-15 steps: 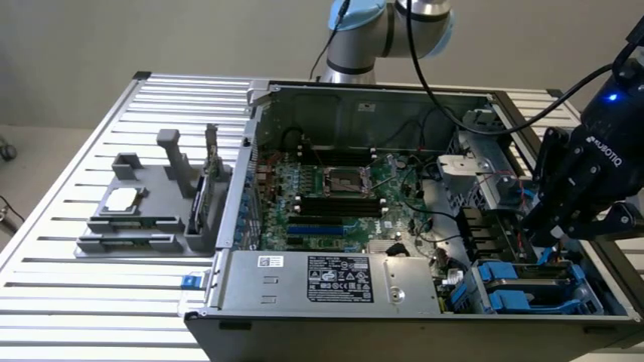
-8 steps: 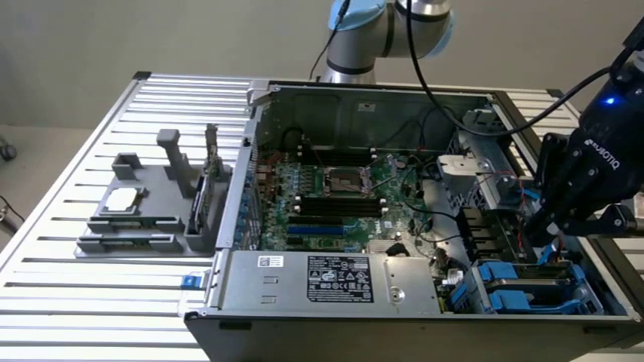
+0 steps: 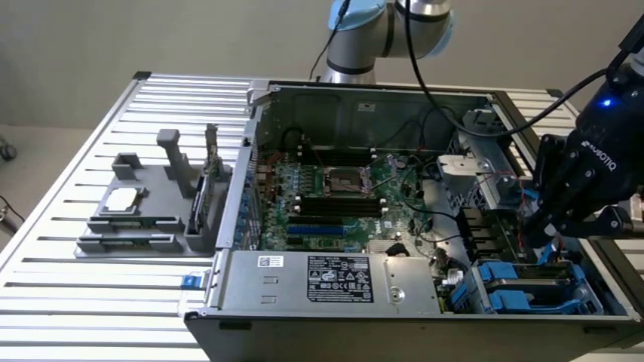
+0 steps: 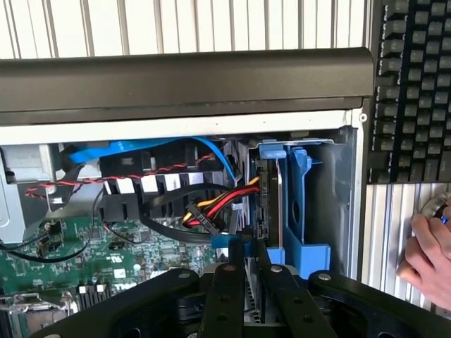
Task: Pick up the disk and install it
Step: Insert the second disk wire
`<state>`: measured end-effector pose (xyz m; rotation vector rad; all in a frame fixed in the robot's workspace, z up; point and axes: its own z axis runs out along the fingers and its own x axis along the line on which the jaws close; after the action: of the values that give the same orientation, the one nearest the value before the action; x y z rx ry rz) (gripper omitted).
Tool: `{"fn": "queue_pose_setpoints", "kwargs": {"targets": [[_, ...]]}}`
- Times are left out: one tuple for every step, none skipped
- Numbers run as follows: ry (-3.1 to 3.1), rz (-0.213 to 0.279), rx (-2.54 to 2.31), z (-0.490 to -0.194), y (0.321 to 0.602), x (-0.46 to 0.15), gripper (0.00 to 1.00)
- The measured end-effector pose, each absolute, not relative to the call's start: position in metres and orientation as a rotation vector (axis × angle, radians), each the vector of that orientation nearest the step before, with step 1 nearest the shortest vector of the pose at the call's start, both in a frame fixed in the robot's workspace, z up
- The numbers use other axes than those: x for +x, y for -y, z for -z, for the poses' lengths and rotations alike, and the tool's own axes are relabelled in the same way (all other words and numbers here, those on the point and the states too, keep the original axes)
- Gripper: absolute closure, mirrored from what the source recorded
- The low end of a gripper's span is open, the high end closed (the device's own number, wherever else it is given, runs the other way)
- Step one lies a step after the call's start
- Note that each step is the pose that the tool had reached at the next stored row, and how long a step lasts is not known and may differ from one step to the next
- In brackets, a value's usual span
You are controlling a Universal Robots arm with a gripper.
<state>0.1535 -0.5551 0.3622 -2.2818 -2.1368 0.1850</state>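
The fingers (image 4: pixel 248 271) are clenched on the edge of the disk (image 4: pixel 259 204), which stands upright in the case's drive bay. Misaligned, its blue carrier (image 4: pixel 299 211) could jam, or snag the red-and-yellow cables (image 4: pixel 222 203) (just beside it).

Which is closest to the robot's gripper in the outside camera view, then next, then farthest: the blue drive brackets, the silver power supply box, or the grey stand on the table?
From the gripper:
1. Blue drive brackets, just below it inside the case.
2. Silver power supply box, along the case's front edge.
3. Grey stand, outside the case, on the exterior view's left.
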Motion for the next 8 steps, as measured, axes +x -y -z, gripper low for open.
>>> {"fn": "queue_pose_setpoints", "kwargs": {"targets": [[2.136,-0.184,-2.281,-0.3623,0.5553,0.1523,0.84],[2.136,-0.182,-2.280,-0.3623,0.5553,0.1513,0.84],[2.135,-0.180,-2.280,-0.3623,0.5553,0.1504,0.84],[2.135,-0.178,-2.279,-0.3623,0.5553,0.1500,0.84],[2.134,-0.177,-2.278,-0.3623,0.5553,0.1501,0.84],[2.134,-0.176,-2.278,-0.3622,0.5553,0.1501,0.84],[2.134,-0.176,-2.278,-0.3622,0.5553,0.1501,0.84],[2.134,-0.175,-2.277,-0.3622,0.5553,0.1501,0.84]]}}
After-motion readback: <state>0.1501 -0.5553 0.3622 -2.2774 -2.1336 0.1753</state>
